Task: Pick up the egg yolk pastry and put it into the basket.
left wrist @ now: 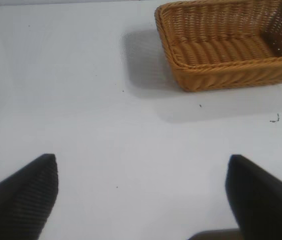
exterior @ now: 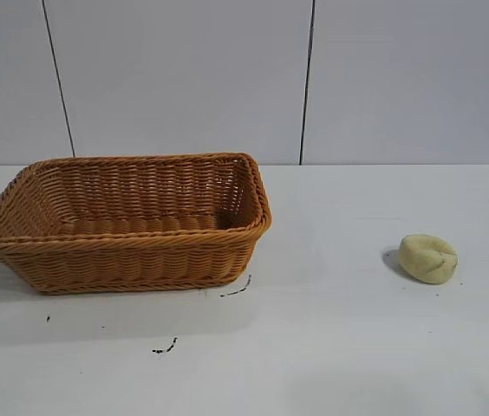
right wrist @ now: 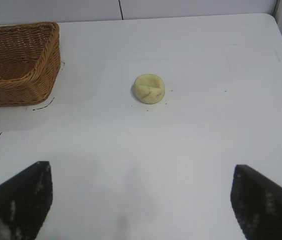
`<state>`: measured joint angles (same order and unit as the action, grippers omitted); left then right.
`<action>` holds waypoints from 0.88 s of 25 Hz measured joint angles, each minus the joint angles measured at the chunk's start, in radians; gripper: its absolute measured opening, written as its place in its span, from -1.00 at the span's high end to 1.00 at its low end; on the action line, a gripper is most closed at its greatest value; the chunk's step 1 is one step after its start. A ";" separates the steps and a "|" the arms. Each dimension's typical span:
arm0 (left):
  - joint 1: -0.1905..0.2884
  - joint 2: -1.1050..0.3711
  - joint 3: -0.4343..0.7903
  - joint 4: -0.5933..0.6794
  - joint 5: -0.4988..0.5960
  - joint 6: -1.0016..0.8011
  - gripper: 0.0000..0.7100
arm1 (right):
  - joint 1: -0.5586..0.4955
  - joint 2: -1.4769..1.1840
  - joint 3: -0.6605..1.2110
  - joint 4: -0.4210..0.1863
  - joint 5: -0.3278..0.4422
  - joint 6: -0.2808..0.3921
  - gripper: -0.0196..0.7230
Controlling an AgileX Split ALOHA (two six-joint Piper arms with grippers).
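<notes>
Egg yolk pastry lay on white counter, well apart from the basket. Right tool and left tool both stood spread, empty.

- Pastry: pale yellow lump, creased top, on the table's right side, well apart from the basket.
- Basket: orange-brown wicker, upright, table's left side.

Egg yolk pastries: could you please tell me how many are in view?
1. The egg yolk pastry lies on the white table, apart from the basket, which looks empty.
</notes>
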<state>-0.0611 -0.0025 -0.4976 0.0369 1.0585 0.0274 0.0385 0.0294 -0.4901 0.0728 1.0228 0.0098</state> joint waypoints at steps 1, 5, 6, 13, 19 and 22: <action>0.000 0.000 0.000 0.000 0.000 0.000 -0.95 | 0.000 0.030 0.000 0.000 0.000 0.000 -0.93; 0.000 0.000 0.000 0.000 0.000 0.000 -0.95 | 0.000 0.192 -0.037 0.000 0.000 0.002 -0.93; 0.000 0.000 0.000 0.000 0.000 0.000 -0.95 | 0.000 0.250 -0.054 0.000 0.000 0.003 -0.93; 0.000 0.000 0.000 0.000 0.000 0.000 -0.95 | 0.000 0.717 -0.234 0.000 -0.003 0.003 -0.93; 0.000 0.000 0.000 0.000 0.000 0.000 -0.95 | 0.000 1.119 -0.416 0.000 -0.006 0.003 -0.93; 0.000 0.000 0.000 0.000 0.000 0.000 -0.95 | 0.000 1.303 -0.516 -0.003 -0.007 -0.010 -0.93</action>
<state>-0.0611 -0.0025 -0.4976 0.0369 1.0585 0.0274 0.0385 1.3323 -1.0061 0.0698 1.0158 0.0000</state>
